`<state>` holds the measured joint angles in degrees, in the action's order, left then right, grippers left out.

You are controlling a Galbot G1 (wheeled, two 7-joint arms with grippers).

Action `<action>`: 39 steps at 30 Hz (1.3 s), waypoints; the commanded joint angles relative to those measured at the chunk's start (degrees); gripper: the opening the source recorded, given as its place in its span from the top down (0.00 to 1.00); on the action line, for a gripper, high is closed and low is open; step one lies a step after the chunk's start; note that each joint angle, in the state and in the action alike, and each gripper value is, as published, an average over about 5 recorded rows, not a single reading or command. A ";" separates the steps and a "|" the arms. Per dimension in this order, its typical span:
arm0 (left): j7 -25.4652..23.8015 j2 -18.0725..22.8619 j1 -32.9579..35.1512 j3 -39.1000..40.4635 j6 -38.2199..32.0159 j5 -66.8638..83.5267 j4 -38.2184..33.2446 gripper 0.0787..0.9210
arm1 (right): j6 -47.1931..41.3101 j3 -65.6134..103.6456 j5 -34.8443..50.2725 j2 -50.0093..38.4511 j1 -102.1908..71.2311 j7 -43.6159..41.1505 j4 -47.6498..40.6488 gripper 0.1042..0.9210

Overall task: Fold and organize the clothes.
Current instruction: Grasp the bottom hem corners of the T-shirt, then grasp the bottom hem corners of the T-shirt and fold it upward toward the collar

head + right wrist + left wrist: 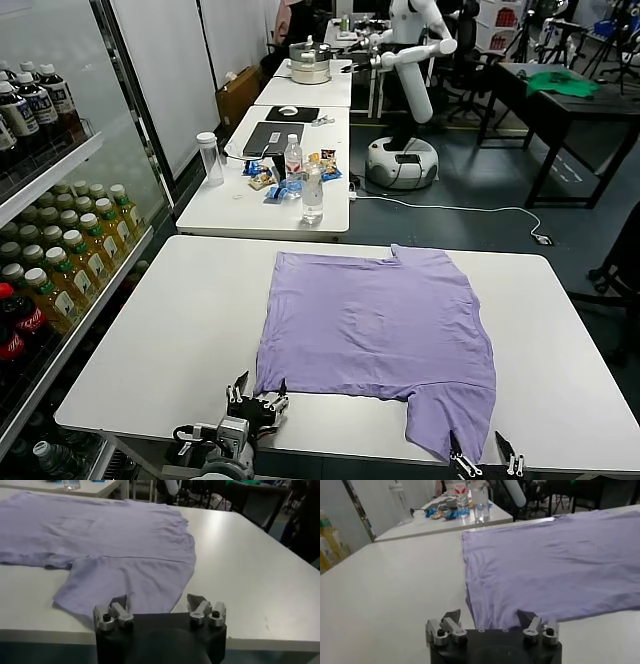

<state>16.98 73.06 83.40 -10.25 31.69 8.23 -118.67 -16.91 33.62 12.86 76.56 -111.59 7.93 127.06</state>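
A lavender-purple T-shirt (380,325) lies spread flat on the white table (170,330), plain face up, with one sleeve reaching the table's near edge. My left gripper (257,398) is open at the shirt's near left corner, low at the table's front edge; in the left wrist view (489,617) the shirt (550,565) lies just ahead of its fingertips. My right gripper (485,452) is open at the near edge by the sleeve; in the right wrist view (159,601) the sleeve (125,582) lies between and ahead of its fingertips.
A shelf of bottled drinks (60,250) stands to the left. A second table (280,170) behind holds water bottles, snacks and a laptop. Another white robot (405,90) and a black desk with a green cloth (562,82) stand farther back.
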 commanded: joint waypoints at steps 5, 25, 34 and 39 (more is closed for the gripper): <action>-0.27 -0.90 -0.69 0.35 0.96 6.89 -0.44 0.55 | -1.62 -0.93 4.54 -0.18 -0.09 -0.87 -0.78 0.47; -2.34 -7.65 -0.89 -2.64 -3.27 14.49 -10.47 0.96 | -2.51 8.33 9.43 -7.71 6.20 -2.85 13.60 0.98; -3.91 -10.21 -8.08 -2.00 -2.77 16.72 -6.37 0.96 | -4.97 9.95 14.88 -14.29 19.91 -1.64 4.42 0.98; -4.76 -11.17 -12.75 -1.31 -2.77 17.32 -1.60 0.96 | -5.88 7.89 16.19 -17.31 28.00 -1.12 -3.23 0.98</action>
<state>13.20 64.23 78.51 -11.85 29.39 23.48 -125.34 -21.36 41.36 24.90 65.96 -99.20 6.33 133.57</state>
